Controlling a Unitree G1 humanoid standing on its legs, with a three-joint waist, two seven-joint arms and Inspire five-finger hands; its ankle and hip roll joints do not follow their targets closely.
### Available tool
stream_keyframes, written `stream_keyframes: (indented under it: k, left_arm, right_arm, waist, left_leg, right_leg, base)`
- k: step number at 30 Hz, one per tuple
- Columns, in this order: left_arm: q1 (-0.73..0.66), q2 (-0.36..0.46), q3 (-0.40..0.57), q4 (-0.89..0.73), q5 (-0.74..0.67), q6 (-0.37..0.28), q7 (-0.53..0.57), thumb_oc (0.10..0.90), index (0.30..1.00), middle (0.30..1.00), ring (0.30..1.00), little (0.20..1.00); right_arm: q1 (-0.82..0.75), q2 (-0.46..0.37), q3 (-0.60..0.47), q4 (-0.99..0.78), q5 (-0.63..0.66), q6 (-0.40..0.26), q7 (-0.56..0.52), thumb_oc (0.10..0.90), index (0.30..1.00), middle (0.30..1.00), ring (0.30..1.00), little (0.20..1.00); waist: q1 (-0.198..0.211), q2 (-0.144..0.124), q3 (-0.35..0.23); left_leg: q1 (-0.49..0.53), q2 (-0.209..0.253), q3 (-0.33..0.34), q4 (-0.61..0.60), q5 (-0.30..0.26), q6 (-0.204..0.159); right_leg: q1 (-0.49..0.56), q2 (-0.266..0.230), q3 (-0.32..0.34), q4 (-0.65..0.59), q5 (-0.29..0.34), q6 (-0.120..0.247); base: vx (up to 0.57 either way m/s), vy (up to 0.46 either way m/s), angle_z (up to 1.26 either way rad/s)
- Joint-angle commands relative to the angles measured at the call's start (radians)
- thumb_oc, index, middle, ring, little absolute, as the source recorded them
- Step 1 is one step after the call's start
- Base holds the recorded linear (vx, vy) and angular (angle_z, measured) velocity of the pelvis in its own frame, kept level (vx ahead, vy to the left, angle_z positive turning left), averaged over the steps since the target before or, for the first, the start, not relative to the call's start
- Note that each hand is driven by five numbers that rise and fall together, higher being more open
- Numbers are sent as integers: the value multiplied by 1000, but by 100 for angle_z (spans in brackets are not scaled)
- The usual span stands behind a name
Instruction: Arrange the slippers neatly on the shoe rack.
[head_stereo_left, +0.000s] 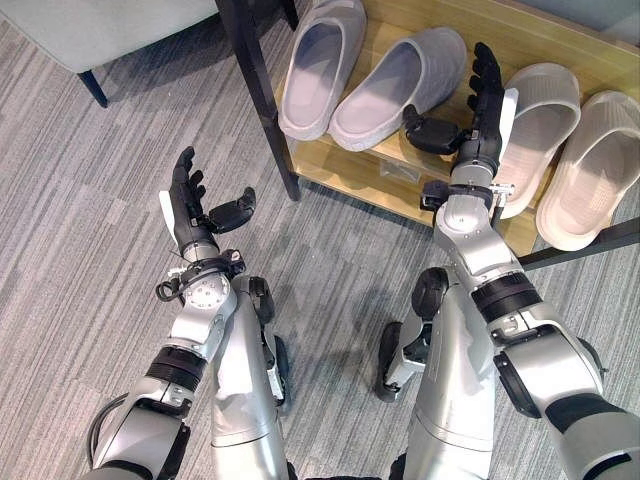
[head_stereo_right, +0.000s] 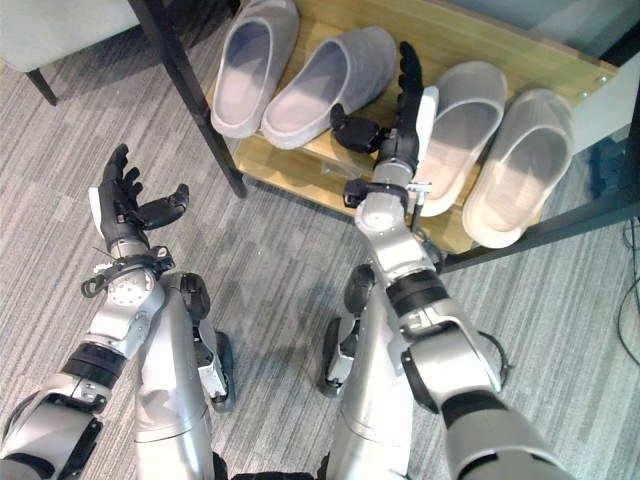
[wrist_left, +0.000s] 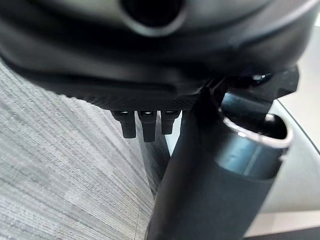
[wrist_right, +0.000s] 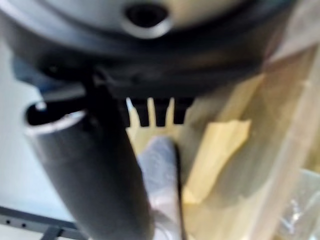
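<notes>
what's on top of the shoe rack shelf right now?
Four slippers on the wooden shoe rack: a grey pair and a beige pair. The open right hand hovers between the pairs, covering part of the shelf and the nearer beige slipper's edge.

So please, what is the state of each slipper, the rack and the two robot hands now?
Grey slippers: side by side on the rack, soles down.
Beige slippers: side by side on the rack, soles down.
Shoe rack: upright, holding four slippers.
Left robot hand: open, above the carpet.
Right robot hand: open, between the pairs.
</notes>
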Motion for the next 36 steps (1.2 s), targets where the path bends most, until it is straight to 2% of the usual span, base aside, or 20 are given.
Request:
stream_keyframes:
  k: [1, 2, 8, 14, 16, 20, 23, 29, 31, 36]
  left_arm:
    - [-101, 12, -9, -44, 4, -85, 26, 800, 900, 900, 900, 900]
    - [-113, 13, -14, -32, -5, -87, 21, 800, 900, 900, 900, 900]
    - [-160, 13, -28, 10, -44, -87, 11, 800, 900, 900, 900, 900]
    - [-186, 6, -25, 13, -45, -65, 22, 800, 900, 900, 900, 900]
    - [-207, -8, -23, 15, -30, -41, 36, 800, 900, 900, 900, 900]
    - [-204, -11, -9, 12, -18, -30, 43, 800, 900, 900, 900, 900]
    - [-175, -17, 10, -8, 1, -22, 56, 800, 900, 900, 900, 900]
    - [-183, -29, 16, -28, 27, 1, 88, 800, 900, 900, 900, 900]
    - [-182, -33, 28, -53, 45, 16, 101, 800, 900, 900, 900, 900]
    - [-170, -41, 33, -70, 73, 27, 110, 800, 900, 900, 900, 900]
  right_arm:
    - [-211, 19, -17, -3, 57, -137, 8, 800, 900, 900, 900, 900]
    - [-233, 18, 3, 13, 102, -146, 38, 800, 900, 900, 900, 900]
    - [-286, -2, 91, 52, 145, -124, 88, 800, 900, 900, 900, 900]
    - [-244, -9, 107, 23, 117, -70, 56, 800, 900, 900, 900, 900]
    - [-186, -5, 117, -19, 23, -12, 46, 800, 900, 900, 900, 900]
    - [-150, -11, 98, -22, -82, 40, 20, 800, 900, 900, 900, 900]
    - [-130, -24, 56, -76, -212, 96, -27, 800, 900, 900, 900, 900]
    - [-118, -2, 16, -115, -302, 164, -74, 800, 900, 900, 900, 900]
    - [-112, 2, -9, -156, -372, 201, -96, 800, 900, 900, 900, 900]
    - [-88, 21, -39, -223, -412, 209, -91, 800, 900, 900, 900, 900]
  waist:
    - [28, 12, -32]
    - [30, 11, -32]
    - [33, 5, -32]
    - [25, -15, -32]
    - [14, -23, -32]
    - [9, -23, -32]
    - [6, -21, -32]
    - [1, -24, -32]
    - [0, -23, -32]
    - [-2, -25, -32]
  left_leg:
    - [-13, -29, -43, 63, -14, 23]
    - [-13, -28, -43, 62, -13, 22]
    - [-13, -24, -47, 57, -11, 18]
    - [-13, -20, -44, 49, -9, 16]
    - [-13, -17, -43, 51, -11, 18]
    - [-13, -17, -42, 50, -11, 21]
    - [-13, -15, -38, 50, -10, 22]
    - [-13, -17, -34, 53, -11, 23]
    - [-13, -18, -34, 52, -10, 24]
    - [-13, -21, -33, 50, -6, 24]
  right_leg:
    - [34, -1, 140, 100, -99, 55]
    - [34, -1, 142, 101, -96, 56]
    - [34, -2, 149, 99, -92, 59]
    - [34, 0, 154, 98, -87, 56]
    - [34, 0, 151, 94, -84, 55]
    - [34, 3, 147, 91, -84, 54]
    - [34, 7, 143, 91, -89, 51]
    - [34, 10, 140, 95, -90, 50]
    - [34, 12, 139, 93, -90, 49]
    - [34, 14, 137, 92, -90, 48]
  base:
    - [0, 0, 0]
    - [0, 0, 0]
    - [0, 0, 0]
    - [0, 0, 0]
    - [0, 0, 0]
    - [0, 0, 0]
    - [0, 0, 0]
    - [0, 0, 0]
    - [0, 0, 0]
    - [0, 0, 0]
